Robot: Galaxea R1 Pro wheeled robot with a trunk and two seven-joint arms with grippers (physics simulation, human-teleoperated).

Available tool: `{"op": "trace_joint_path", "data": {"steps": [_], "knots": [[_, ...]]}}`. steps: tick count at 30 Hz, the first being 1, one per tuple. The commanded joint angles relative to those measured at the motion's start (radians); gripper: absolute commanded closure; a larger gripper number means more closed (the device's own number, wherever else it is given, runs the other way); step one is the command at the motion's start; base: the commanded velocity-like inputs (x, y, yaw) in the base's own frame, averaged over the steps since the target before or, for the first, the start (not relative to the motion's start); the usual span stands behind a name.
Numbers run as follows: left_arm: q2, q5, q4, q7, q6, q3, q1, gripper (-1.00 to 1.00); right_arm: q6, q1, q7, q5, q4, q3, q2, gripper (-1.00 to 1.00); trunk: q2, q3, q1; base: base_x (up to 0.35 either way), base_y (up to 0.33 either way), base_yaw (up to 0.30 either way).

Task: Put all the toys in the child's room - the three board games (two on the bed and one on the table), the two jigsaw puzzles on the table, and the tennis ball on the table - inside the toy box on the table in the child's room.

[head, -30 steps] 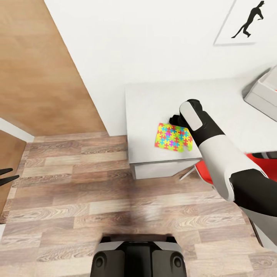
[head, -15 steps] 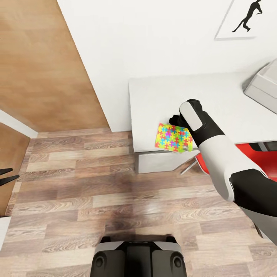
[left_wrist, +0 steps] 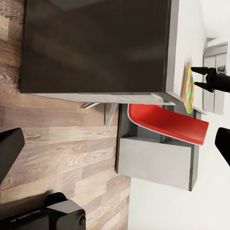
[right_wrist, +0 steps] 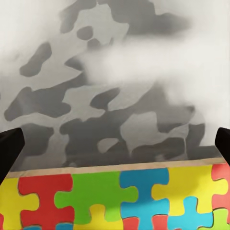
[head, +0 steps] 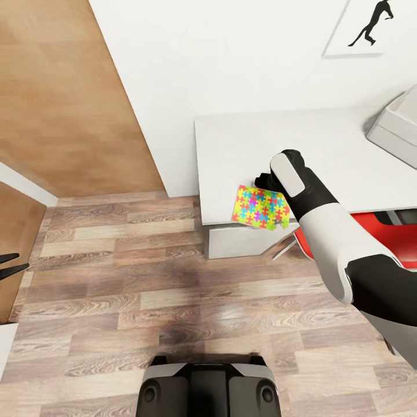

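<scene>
Right gripper [head: 263, 180] hung over the near end of the table [head: 243, 145] with its fingers spread wide in the wrist view and a jigsaw puzzle [head: 261, 207] directly under it – holding the puzzle, arm pose same as a second earlier. The view had changed: table and toy box [head: 399, 124] slid a little right and up in the head view, so the base moved, and the puzzle along with the gripper. Puzzle was held above the table's front edge, well apart from the toy box – my read: grasp already made, left gripper [head: 11, 263] idle and apart at the side.
</scene>
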Motion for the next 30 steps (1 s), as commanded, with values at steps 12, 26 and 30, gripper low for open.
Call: {"op": "trace_joint_path", "data": {"steps": [12,26,30], "knots": [[0.000,0.000,0.000,-0.004,0.011,-0.001,0.000,-1.00,0.001,-0.001,-0.010,-0.011,-0.001,0.004,-0.001,-1.00,-0.002,-0.001,0.001,-0.008,0.000,0.000],[0.000,0.000,0.000,-0.004,0.011,-0.001,0.000,-1.00,0.001,-0.001,-0.010,-0.011,-0.001,0.004,-0.001,-1.00,-0.002,-0.001,0.001,-0.053,0.000,0.000],[0.000,0.000,0.000,-0.004,0.011,-0.001,0.000,-1.00,-0.005,-0.001,-0.009,-0.011,-0.001,0.004,-0.001,-1.00,-0.002,-0.001,0.001,0.000,0.000,0.000]]}}
